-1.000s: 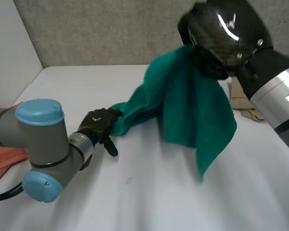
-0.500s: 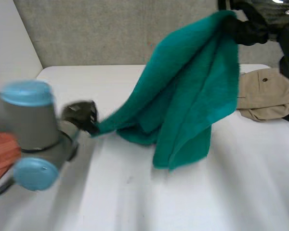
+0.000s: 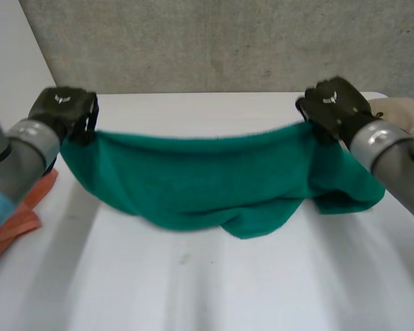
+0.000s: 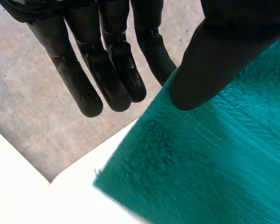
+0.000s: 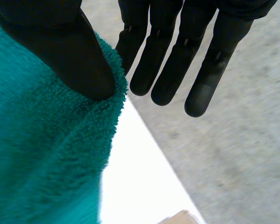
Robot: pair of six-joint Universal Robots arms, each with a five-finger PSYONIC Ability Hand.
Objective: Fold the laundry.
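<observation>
Head view: green towel [image 3: 207,181] hangs stretched above the table. Left hand [image 3: 63,109] pinches a top corner, right hand [image 3: 333,105] the top edge, each thumb against straight fingers. Risk: these shallow pinches may slip under tension.

back wall [image 3: 228,41]: grey, rough and speckled like concrete, running behind the whole surface.
side wall [image 3: 10,62]: plain white, at the left, meeting the back wall in a corner.
surface [image 3: 214,283]: white, smooth, matte.
light: soft, even.
</observation>
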